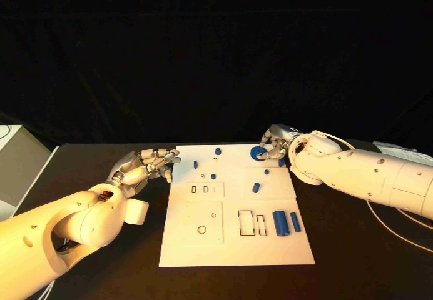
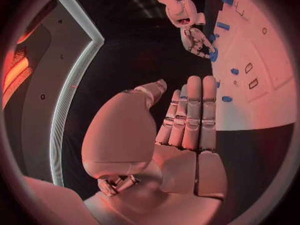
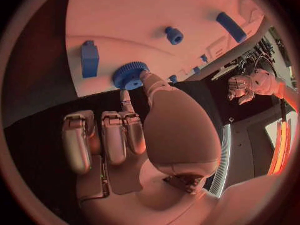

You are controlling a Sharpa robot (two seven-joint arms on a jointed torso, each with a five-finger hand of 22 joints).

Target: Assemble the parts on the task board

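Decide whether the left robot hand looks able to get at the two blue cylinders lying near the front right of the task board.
Probably yes. The left robot hand is open, holds nothing, and hovers at the task board's left edge. Nothing stands between it and the two blue cylinders, though it must cross the board. The right robot hand is at the blue gear.

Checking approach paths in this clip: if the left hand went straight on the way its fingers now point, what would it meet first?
Probably the task board: the left hand points its straight fingers at the board's left edge, with small blue parts just beyond. Depth is unclear.
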